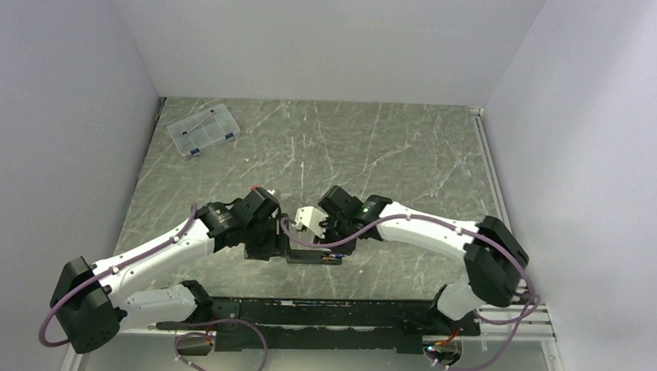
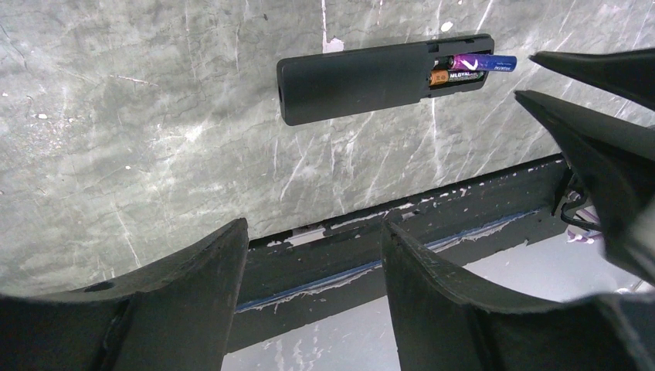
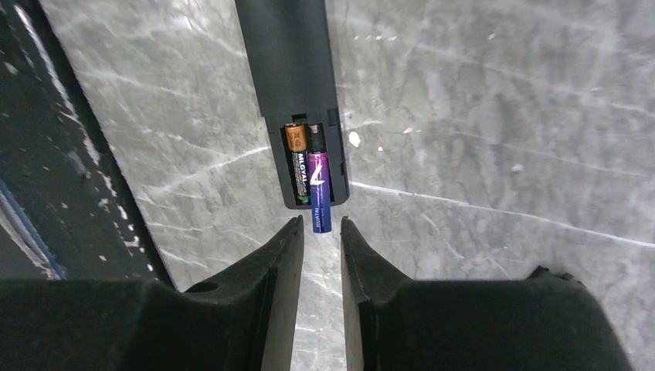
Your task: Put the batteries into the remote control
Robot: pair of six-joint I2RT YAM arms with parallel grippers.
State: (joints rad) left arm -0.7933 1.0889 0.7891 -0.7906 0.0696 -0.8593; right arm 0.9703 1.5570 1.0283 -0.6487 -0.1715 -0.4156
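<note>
A: What is lying where, biggest first?

B: The marble table [image 1: 409,147] is carrying everything. A clear compartment box [image 1: 203,130] is sitting at its far left corner, well apart from the work. The left gripper [image 2: 315,228] is hovering by the near edge, its jaws standing wide apart and holding nothing. The right gripper [image 3: 321,226] is pointing at the remote's open end, its jaws parted by a narrow gap and clamping nothing.

A: And the remote itself?

B: The remote control [image 3: 290,54] is lying flat on the table between the two grippers, with its battery bay [image 3: 341,178] facing up at the end nearest the right gripper. The gold-ended cell [image 3: 298,166] is lying seated in the bay. The purple cell [image 3: 319,182] is lying beside it but sticking out past the remote's end, its blue tip just in front of that gripper.

A: How is it all going to handle?

B: I am judging the remote light, stiff and smooth, so it is probably going to slide on the marble when pushed. Bracing it across its long edges near the closed end is looking sensible. The purple cell is small, hard and round, so likely to roll. Pressing on its blue end, along its length, is looking safer than pinching it.

A: Any writing?

B: White capitals on the gold-ended cell are reading roughly "MLGVAL", though I am not sure. The purple cell's print is showing too small to read.
</note>
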